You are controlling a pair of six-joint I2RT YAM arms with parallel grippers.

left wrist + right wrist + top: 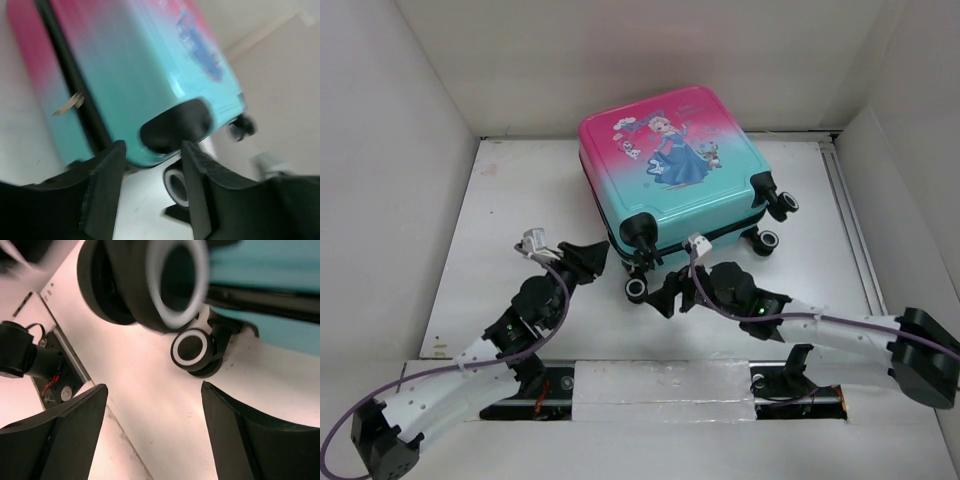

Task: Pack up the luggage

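Left of centre, the left fingers (588,258) stand partly apart, gripping nothing, just beside the near corner of the luggage (670,165), which lies closed and flat on the tabletop (520,200) at upper centre of the frame. Right of them, the right fingers (665,298) gape wide and empty near a wheel (636,289).

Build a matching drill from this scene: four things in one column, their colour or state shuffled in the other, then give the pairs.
Column one:
1 luggage
2 wheel
3 cable along the right arm
4 right pincer

Column two:
a purple
b open, nothing between the fingers
c pink fading to teal
d black with a white ring

Pairs: 1-c, 2-d, 3-a, 4-b
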